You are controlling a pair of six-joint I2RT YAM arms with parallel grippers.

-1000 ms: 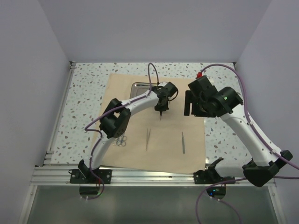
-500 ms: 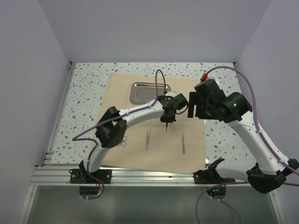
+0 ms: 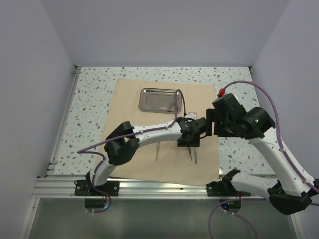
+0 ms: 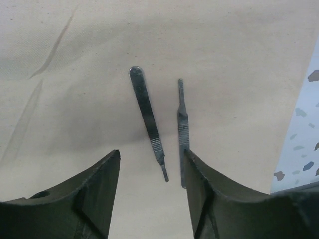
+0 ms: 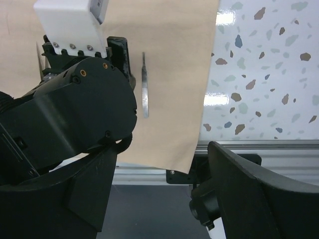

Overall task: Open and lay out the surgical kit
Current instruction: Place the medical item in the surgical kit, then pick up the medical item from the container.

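The tan cloth (image 3: 164, 164) of the surgical kit lies spread flat, with the shiny steel tray (image 3: 158, 98) at its far side. My left gripper (image 3: 190, 144) hovers low over the cloth's front right part. In the left wrist view it (image 4: 152, 154) is open, and two thin silver instruments lie side by side on the cloth: one (image 4: 147, 117) between the fingers, the other (image 4: 182, 124) running under the right finger (image 4: 214, 199). Thin tweezers (image 3: 157, 148) lie further left. My right gripper (image 3: 209, 122) hangs open and holds nothing, just right of the left wrist.
The right wrist view shows the left wrist housing (image 5: 75, 114) close in front, a silver instrument (image 5: 144, 89), the cloth's front right corner (image 5: 184, 167) and the metal table rail (image 5: 259, 147). Speckled tabletop (image 3: 234, 144) borders the cloth on the right.
My left arm swung from the tray towards the front right with a thin instrument, came up beside the one lying there, and its jaws opened. The right arm drifted slightly right.
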